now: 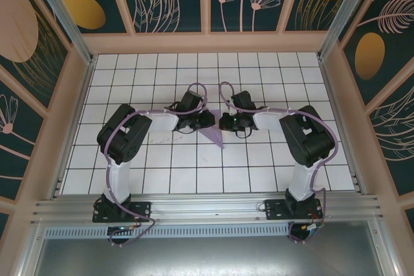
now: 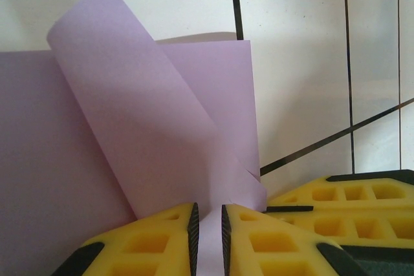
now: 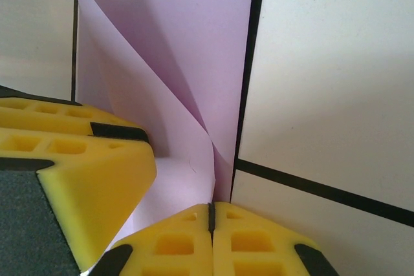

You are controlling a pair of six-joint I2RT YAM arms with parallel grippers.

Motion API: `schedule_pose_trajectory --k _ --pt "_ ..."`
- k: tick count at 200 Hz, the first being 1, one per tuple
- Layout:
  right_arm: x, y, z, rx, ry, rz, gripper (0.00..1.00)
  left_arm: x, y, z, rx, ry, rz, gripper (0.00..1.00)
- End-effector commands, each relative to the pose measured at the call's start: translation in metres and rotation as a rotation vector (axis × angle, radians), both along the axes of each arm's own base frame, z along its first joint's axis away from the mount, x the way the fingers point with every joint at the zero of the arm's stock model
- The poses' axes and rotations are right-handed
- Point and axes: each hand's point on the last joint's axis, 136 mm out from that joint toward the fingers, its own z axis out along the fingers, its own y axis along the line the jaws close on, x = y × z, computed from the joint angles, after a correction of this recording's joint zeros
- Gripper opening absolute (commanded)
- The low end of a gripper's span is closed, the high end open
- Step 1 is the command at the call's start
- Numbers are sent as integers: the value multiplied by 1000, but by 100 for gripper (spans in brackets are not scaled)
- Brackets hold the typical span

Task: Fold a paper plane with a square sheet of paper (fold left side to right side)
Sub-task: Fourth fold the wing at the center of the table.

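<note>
The square sheet of paper [image 2: 136, 134] looks thin, light and limp. It probably springs into curls, creases under any hard pinch and slides easily on the smooth counter [image 1: 259, 159], so an edge or corner is the place to hold it. It lies at the middle of the counter, partly lifted into a loose roll. The left jaws stand nearly together, open a little over a strip of it. The right jaws are pressed together where its curled edge meets their seam, apparently pinching it.
</note>
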Motion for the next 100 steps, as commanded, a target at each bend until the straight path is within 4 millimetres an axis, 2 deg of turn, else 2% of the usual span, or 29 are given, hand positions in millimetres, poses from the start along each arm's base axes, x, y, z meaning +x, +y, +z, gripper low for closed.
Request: schedule_pose_trajectory --k 1,43,60,69,100 --pt "7 -2 25 -9 -52 -4 13 -24 28 -39 132 101 20 22" --pt "9 -22 68 -13 -147 -53 32 -22 25 -37 125 97 21 22" --pt "1 -26 79 -6 -158 -53 33 -21 26 -36 125 97 20 21" --pt "-6 -25 84 23 -153 -42 32 -21 26 -36 126 96 20 21" --pt "-42 0 91 186 -80 50 8 -21 27 -34 131 91 22 21"
